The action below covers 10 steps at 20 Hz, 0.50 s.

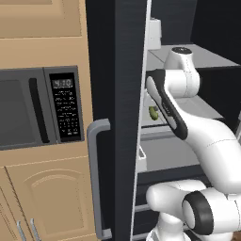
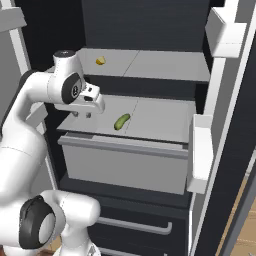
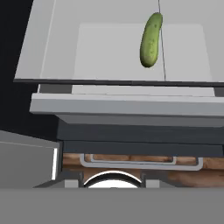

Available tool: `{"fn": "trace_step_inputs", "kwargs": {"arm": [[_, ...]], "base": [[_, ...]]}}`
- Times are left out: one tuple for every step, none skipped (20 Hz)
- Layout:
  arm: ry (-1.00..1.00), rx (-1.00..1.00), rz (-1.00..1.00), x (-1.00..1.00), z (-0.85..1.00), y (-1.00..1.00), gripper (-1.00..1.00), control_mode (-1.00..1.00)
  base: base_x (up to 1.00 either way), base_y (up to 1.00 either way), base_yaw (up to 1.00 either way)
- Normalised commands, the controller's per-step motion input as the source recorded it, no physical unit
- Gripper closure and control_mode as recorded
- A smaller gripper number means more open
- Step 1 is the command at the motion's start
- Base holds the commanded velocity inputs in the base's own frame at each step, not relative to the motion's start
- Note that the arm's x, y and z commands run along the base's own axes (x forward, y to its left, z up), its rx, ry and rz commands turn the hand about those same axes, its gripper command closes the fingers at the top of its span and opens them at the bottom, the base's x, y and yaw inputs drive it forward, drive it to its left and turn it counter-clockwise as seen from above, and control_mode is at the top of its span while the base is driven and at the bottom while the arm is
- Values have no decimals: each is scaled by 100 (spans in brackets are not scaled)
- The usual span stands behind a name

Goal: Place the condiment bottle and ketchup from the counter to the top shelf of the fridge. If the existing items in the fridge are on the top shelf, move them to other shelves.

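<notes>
Inside fridge (image 2: pixel 150 30): yellow wedge (image 2: pixel 100 61) on top shelf (image 2: pixel 165 65), pickle (image 2: pixel 122 121) below; hand (image 2: pixel 82 114) state unclear.

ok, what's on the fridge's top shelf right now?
On the top shelf, a small yellow wedge sits near its left end. The pickle lies one shelf down. The arm covers the shelf's far-left corner, so that spot is unseen.

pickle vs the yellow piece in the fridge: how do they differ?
The pickle is dark green and oblong; the yellow piece is a small yellow wedge. The pickle is the bigger of the two. The pickle lies on the lower shelf above the drawer, while the yellow piece sits on the top shelf. Both lie loose on grey shelves inside the fridge, apart from the gripper.
</notes>
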Motion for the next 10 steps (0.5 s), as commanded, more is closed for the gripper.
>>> {"fn": "trace_step_inputs", "kwargs": {"arm": [[0,0,0,-1,0,0,-100,-100],[0,0,0,-1,0,0,-100,-100],[0,0,0,-14,0,0,-100,-100],[-16,0,0,-39,0,0,-100,-100],[-18,0,0,-41,2,0,-100,-100],[-23,0,0,-34,20,0,-100,-100],[-25,0,0,-28,30,0,-100,-100],[-26,0,0,-30,44,0,-100,-100],[-26,0,0,-30,56,0,-100,-100],[-25,0,0,-34,66,0,-100,-100]], "base": [[0,0,0],[0,0,0],[0,0,0],[0,0,0],[0,0,0],[0,0,0],[0,0,0],[0,0,0],[0,0,0],[0,0,0]]}}
